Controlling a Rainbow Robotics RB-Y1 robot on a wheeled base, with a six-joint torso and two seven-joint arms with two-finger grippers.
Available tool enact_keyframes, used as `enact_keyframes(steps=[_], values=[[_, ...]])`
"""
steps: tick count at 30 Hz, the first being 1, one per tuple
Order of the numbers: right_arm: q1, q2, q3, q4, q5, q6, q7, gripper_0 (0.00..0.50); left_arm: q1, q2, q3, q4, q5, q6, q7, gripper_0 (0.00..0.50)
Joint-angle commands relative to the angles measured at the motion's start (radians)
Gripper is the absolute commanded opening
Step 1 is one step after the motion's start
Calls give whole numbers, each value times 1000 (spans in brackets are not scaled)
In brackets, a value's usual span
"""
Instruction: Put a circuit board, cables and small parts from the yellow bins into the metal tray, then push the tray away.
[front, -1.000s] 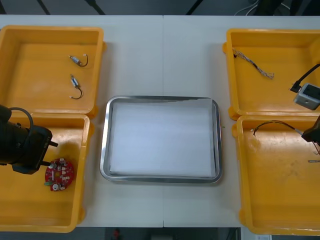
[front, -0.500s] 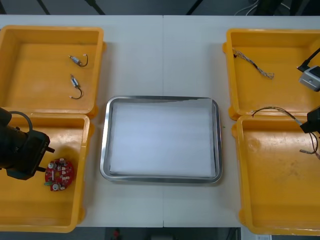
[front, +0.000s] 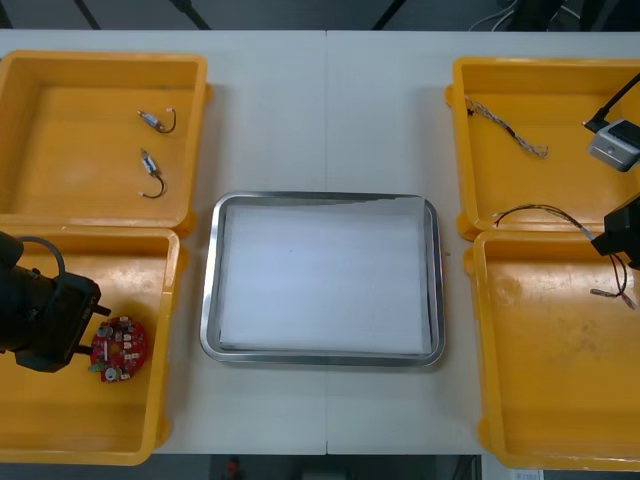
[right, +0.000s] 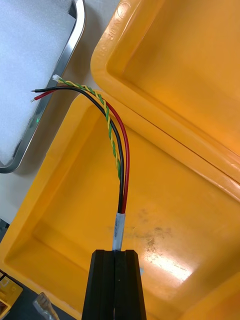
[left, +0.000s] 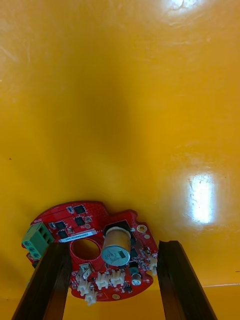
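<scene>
A round red circuit board (front: 119, 349) lies in the near left yellow bin (front: 60, 420). My left gripper (front: 98, 330) is low over it, open, and in the left wrist view its fingers (left: 52, 280) stand on either side of the board (left: 85, 232) without closing on it. My right gripper (front: 615, 242) hangs at the right edge over the near right bin (front: 560, 400), shut on a red, black and yellow cable (front: 545, 213). In the right wrist view this cable (right: 119, 150) rises from the gripper (right: 117, 257) and bends toward the metal tray (right: 75, 40).
The metal tray (front: 212, 300), white inside, sits between the bins. Two small metal parts (front: 157, 120) lie in the far left bin (front: 30, 70). A twisted blue and white cable (front: 505, 127) lies in the far right bin (front: 560, 190).
My right gripper has lifted the cable off the near right bin's floor; its free end now reaches over the rim between the right bins. My left gripper has shifted slightly nearer along the board.
</scene>
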Motion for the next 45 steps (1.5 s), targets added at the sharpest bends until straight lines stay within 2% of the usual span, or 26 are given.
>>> enact_keyframes(steps=[1, 12, 17, 45], values=[[-27, 5, 9, -25, 6, 5, -17, 0, 20, 39, 17, -24, -18, -22, 3, 500], [-27, 5, 9, -25, 6, 5, -17, 0, 22, 25, 9, -16, -26, -39, -1, 500], [-27, 5, 9, -25, 6, 5, -17, 0, 23, 25, -29, -7, -44, -93, -3, 500], [-27, 5, 9, -25, 6, 5, -17, 0, 25, 17, -58, -4, -63, -110, -9, 500]])
